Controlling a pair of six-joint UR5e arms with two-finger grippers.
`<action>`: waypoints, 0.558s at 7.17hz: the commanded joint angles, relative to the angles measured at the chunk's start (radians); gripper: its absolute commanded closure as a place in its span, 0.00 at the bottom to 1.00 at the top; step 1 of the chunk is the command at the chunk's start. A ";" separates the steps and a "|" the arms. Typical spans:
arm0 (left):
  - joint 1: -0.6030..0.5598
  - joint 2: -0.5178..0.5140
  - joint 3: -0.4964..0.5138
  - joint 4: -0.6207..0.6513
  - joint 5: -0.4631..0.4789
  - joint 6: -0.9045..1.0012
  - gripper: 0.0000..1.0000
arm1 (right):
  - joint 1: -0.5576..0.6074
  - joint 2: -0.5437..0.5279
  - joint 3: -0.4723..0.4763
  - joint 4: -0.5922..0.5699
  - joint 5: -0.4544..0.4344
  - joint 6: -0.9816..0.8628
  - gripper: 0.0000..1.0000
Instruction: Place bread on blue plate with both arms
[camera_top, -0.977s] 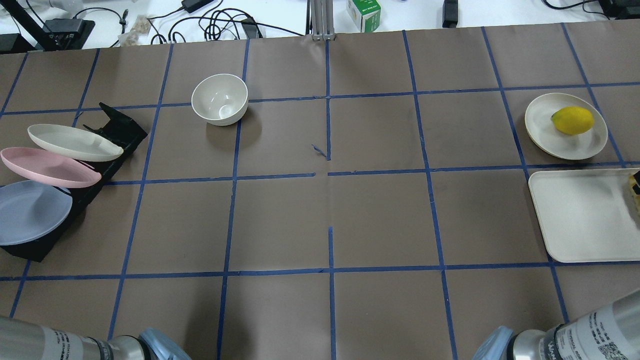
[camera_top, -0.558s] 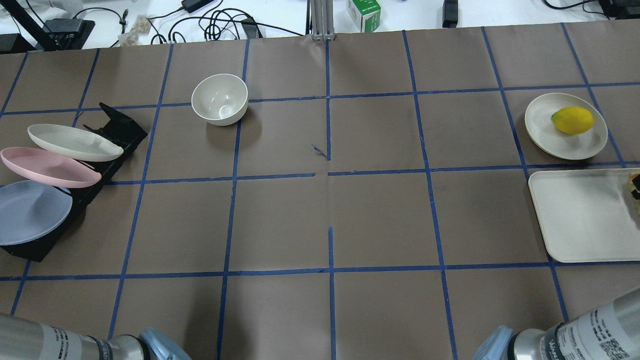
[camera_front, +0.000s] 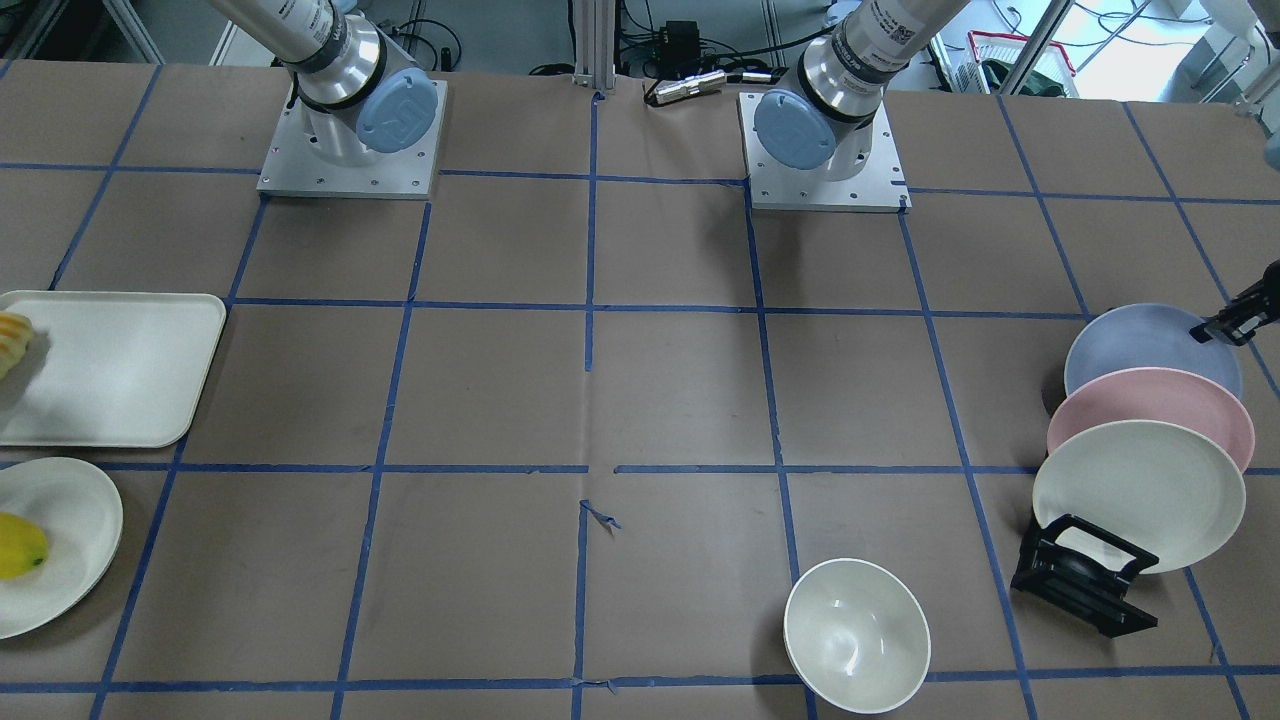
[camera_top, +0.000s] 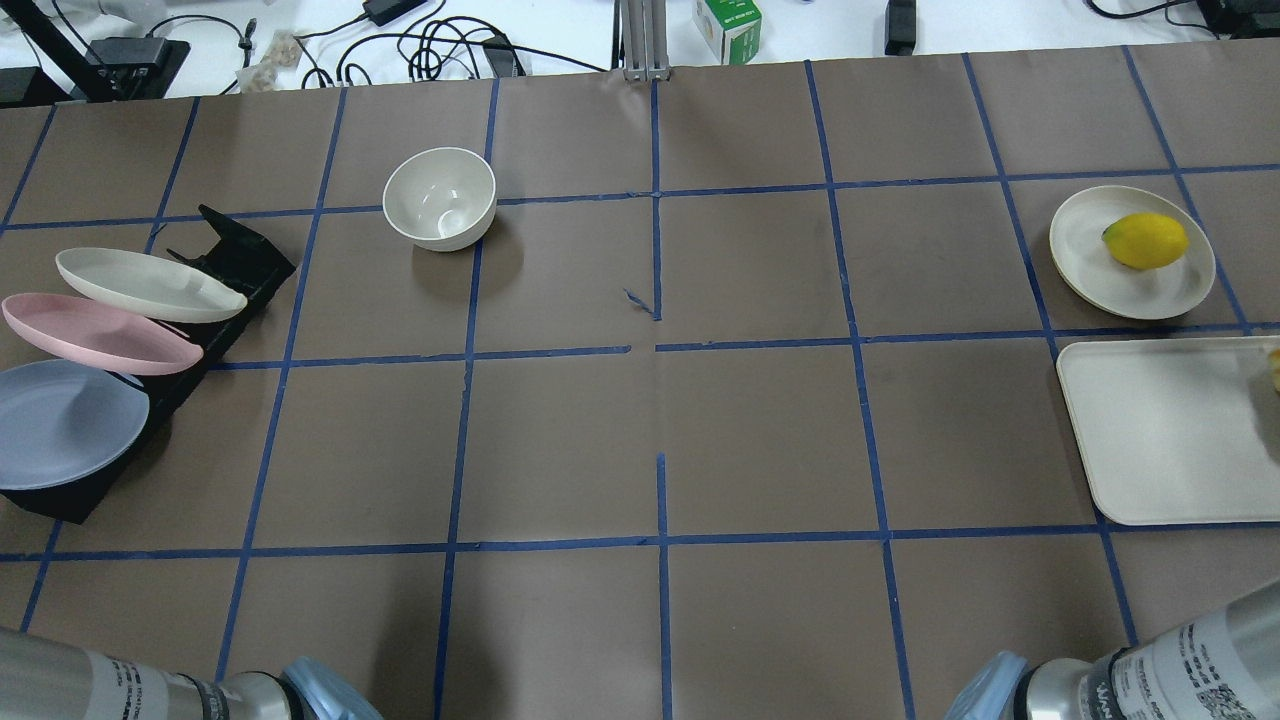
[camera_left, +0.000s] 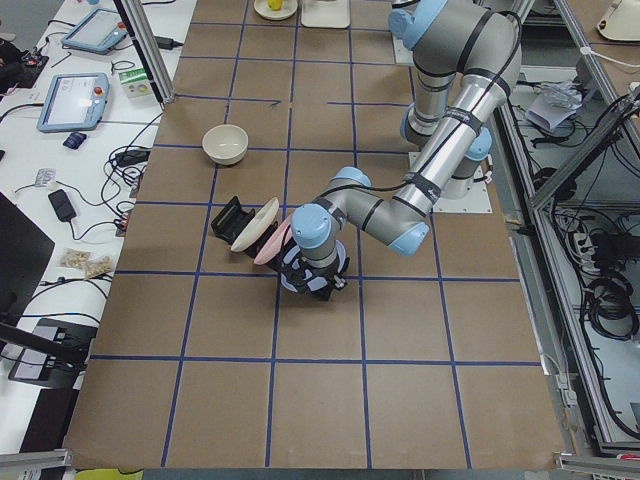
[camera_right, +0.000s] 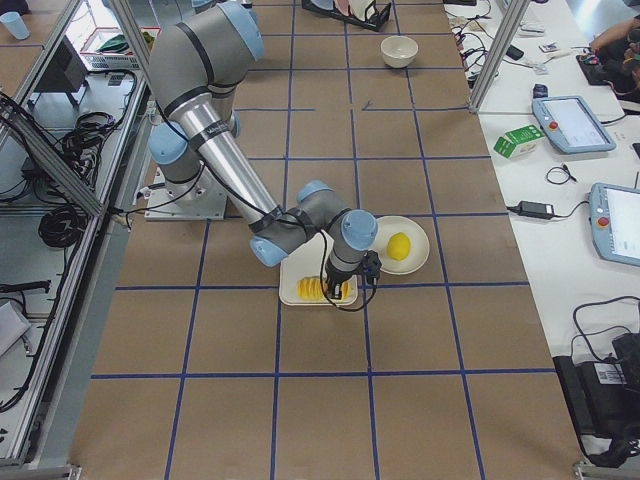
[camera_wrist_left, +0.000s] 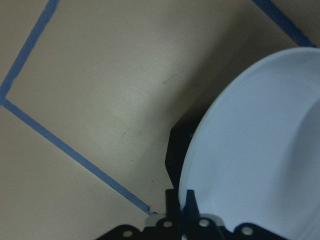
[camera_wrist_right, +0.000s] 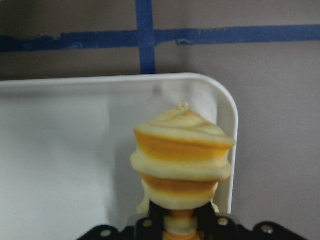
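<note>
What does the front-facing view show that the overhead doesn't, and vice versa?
Front-facing only: the right arm's base, the left arm's base, and the left gripper at the rim of the blue plate. Overhead only: a green carton and cables beyond the far edge. Both: bread at the outer edge of the tray, lemon on a white plate, white bowl, pink plate and cream plate in the rack.

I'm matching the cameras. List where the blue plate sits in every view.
Front-facing: blue plate at right edge, topmost in the rack.
Overhead: left edge, lowest of three.
Exterior left: not made out behind the left arm.
Exterior right: rack at top edge, too small to tell.
Left wrist: fills the right half.
Right wrist: not in it.
Landmark: pink plate beside it.
</note>
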 joint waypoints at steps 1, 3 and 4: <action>-0.018 0.006 0.051 -0.022 0.006 0.005 1.00 | 0.011 -0.088 -0.009 0.129 0.010 0.099 1.00; -0.021 0.044 0.081 -0.105 0.055 0.008 1.00 | 0.066 -0.148 -0.010 0.150 0.007 0.133 1.00; -0.022 0.075 0.090 -0.174 0.067 0.011 1.00 | 0.084 -0.197 -0.010 0.169 0.015 0.133 1.00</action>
